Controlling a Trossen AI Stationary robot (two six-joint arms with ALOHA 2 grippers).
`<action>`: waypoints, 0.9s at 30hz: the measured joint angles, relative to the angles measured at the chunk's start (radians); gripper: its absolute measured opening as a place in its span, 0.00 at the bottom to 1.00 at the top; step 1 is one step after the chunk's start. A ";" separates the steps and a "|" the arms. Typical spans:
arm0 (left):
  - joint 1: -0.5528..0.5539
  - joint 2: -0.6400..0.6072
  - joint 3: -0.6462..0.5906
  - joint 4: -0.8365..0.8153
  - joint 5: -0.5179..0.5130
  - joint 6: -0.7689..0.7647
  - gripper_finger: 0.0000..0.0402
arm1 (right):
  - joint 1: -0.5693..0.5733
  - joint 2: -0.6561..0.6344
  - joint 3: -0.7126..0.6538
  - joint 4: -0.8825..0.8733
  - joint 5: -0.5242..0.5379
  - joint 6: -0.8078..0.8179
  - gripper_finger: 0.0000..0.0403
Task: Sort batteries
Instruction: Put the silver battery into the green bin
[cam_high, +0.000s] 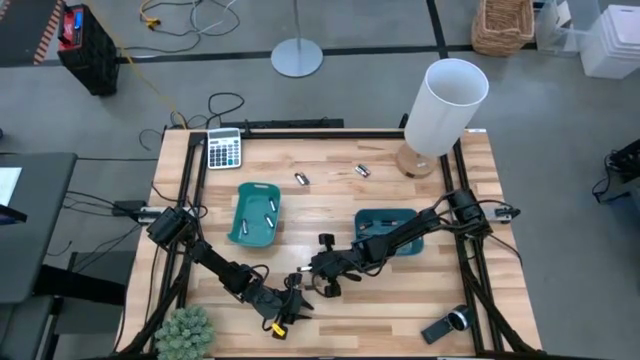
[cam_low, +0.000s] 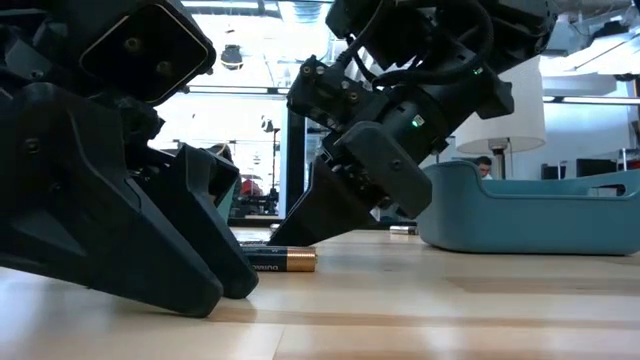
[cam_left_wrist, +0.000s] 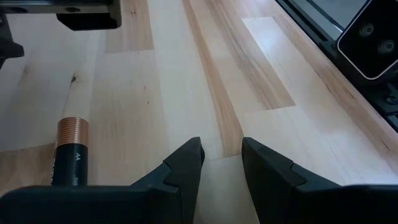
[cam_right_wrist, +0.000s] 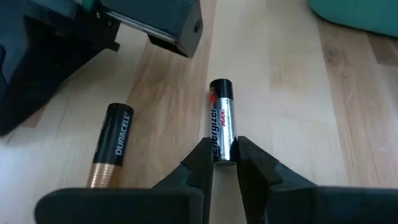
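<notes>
A lab or workshop. A wooden bench (cam_high: 330, 220) in a black frame stands on grey floor at frame centre, with loose cables (cam_high: 190, 25) at upper left, a stand base (cam_high: 297, 57) at top centre, and storage bins (cam_high: 610, 40) at upper right. The low view's background shows bright office-like space with a seated person (cam_low: 484, 166).

A black cylindrical battery with a copper-coloured end (cam_right_wrist: 111, 145) lies on the pale wooden worktop (cam_right_wrist: 292, 93) and reads "DURACELL" in white letters. Just beside it, a silver and black cylindrical battery (cam_right_wrist: 221, 121) reads "Energizer MAX". In the left wrist view, the black battery's side shows "AA".
</notes>
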 joint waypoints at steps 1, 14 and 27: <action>0.000 0.000 0.000 0.000 0.000 0.000 0.29 | 0.000 -0.005 -0.001 -0.004 -0.002 0.000 0.19; 0.000 0.000 0.000 0.000 0.000 -0.001 0.29 | -0.001 -0.105 -0.008 -0.062 0.059 -0.054 0.18; 0.000 0.000 -0.001 0.001 0.000 0.001 0.29 | -0.046 -0.247 -0.006 -0.082 0.152 -0.150 0.18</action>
